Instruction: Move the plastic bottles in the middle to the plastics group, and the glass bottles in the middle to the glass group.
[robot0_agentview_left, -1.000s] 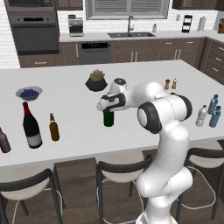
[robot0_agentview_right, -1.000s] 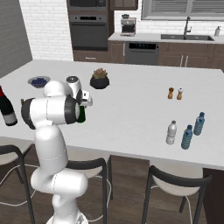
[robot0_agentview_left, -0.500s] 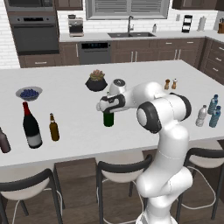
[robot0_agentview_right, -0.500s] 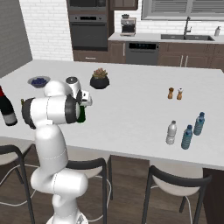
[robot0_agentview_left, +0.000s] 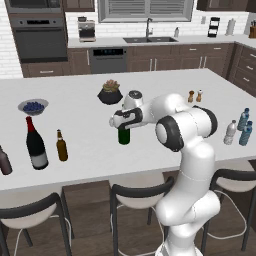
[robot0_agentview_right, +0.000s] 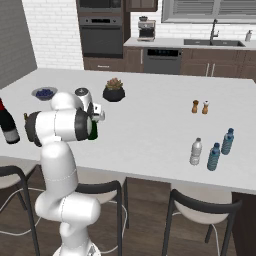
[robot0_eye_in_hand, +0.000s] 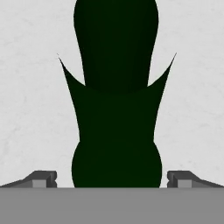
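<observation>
Between my fingers (robot0_eye_in_hand: 112, 179) stands the dark green wine bottle (robot0_eye_in_hand: 114, 109), upright on the white tabletop (robot0_agentview_left: 150, 90). Fingers spread wide, one tip (robot0_eye_in_hand: 41, 178) on each side of the bottle, a gap showing on both sides; not gripping. From the left base view my hand sits over the bottle's neck, and the bottle's lower body (robot0_agentview_left: 124, 135) shows below it.

Off to the left of my fingers: small amber beer bottle (robot0_agentview_left: 61, 146), then the black wine bottle with red neck foil (robot0_agentview_left: 36, 144) just beside it, then the short dark brown bottle (robot0_agentview_left: 5, 161) at the frame edge. All upright, well apart from the green bottle.

Beyond my fingers, a dark pot with a plant (robot0_agentview_left: 110, 93); further left, a bowl of blueberries (robot0_agentview_left: 33, 106).

Far to the right: clear greyish-white plastic bottle (robot0_agentview_right: 196, 151) just beside two blue-tinted bottles (robot0_agentview_right: 214, 156), (robot0_agentview_right: 227, 141), near the tabletop's front edge. Two small shakers (robot0_agentview_right: 200, 106) stand past them.
</observation>
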